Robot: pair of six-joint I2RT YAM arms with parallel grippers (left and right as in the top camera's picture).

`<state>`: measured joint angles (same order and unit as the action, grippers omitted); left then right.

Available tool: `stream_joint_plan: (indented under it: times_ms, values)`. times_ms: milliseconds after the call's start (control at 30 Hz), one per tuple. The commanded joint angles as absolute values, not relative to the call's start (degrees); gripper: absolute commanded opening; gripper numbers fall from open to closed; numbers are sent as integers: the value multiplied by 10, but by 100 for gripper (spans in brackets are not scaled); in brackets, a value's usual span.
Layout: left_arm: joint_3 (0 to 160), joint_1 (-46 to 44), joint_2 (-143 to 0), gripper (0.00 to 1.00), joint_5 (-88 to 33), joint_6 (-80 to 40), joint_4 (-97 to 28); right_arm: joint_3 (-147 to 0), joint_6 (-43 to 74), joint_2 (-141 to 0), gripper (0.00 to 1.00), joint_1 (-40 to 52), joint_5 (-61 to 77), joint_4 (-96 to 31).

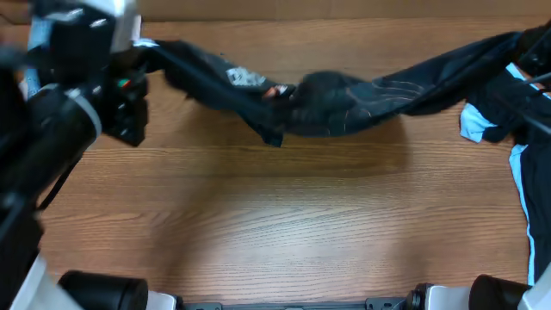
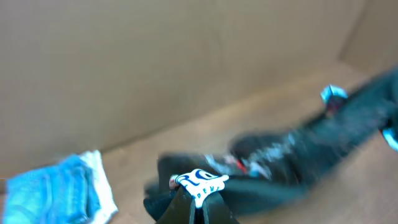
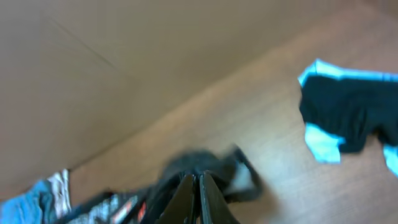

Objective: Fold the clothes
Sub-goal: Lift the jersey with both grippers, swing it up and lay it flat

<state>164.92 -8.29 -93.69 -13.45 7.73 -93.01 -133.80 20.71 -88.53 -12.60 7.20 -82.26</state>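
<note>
The black jersey [image 1: 327, 99] is clamped by the left gripper [image 2: 199, 204] and the right gripper [image 3: 199, 198]; a black-and-blue garment [image 3: 348, 115] is seen apart, right of the right fingers [image 3: 185, 198].

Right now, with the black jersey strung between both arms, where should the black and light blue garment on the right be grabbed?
The black-and-light-blue garment lies flat on the wooden table; its light-blue corner juts toward the table's middle with bare wood around it. I'd pinch that corner from above, approaching from the middle side.
</note>
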Motion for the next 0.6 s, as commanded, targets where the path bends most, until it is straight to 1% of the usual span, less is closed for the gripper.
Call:
stream_joint_plan:
  times_ms: [0,167,333,433,567]
  values:
    - [1647,-87,-945,4,-76,35,-903,-1370,200,-869,4,-124,69,-801]
    - [1646,-86,-996,4,-32,21,-863,-1370,211,-896,4,-124,69,-756]
    - [1646,-80,-1094,4,-23,12,-808,-1370,217,-961,4,-124,76,-711]
    - [1646,-72,-1163,4,-26,5,-748,-1370,218,-1015,4,-121,102,-672]
    - [1646,-66,-1240,4,-30,-9,-629,-1370,228,-1078,4,-110,161,-580]
